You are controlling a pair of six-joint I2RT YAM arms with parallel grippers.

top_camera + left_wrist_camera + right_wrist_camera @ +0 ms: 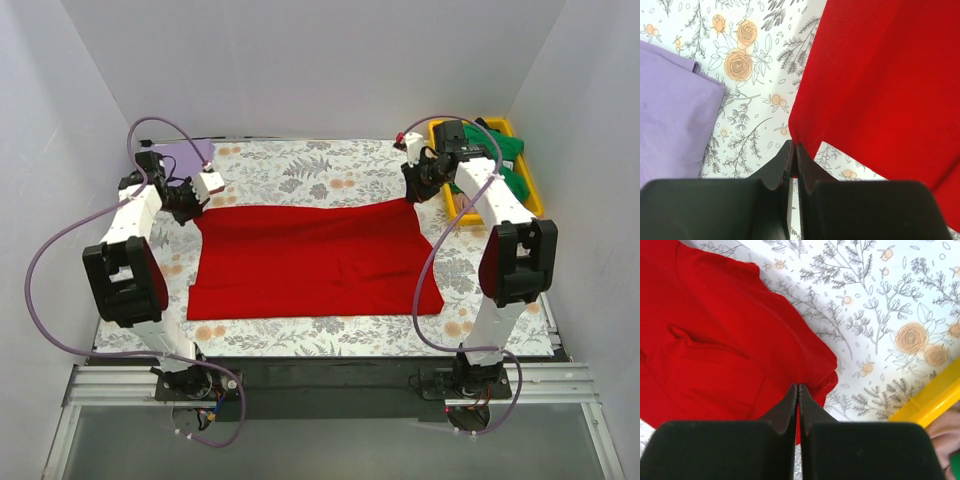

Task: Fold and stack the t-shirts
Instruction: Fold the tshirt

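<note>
A bright red t-shirt [312,258] is in the middle of the table, its far edge held up by both grippers. My left gripper [194,212] is at its far left corner, shut on the red cloth [875,75], which is pinched between the black fingertips [793,150]. At the far right corner my right gripper [414,197] is shut on the red shirt's edge [715,340], the jaws pressed together [798,390]. A pale lavender t-shirt [186,155] [670,115] lies at the far left. A green t-shirt [503,152] sits in the tray.
A yellow plastic tray [529,190] [932,399] stands at the far right, close behind the right arm. A floral table cloth [300,165] covers the table. White walls close in on three sides.
</note>
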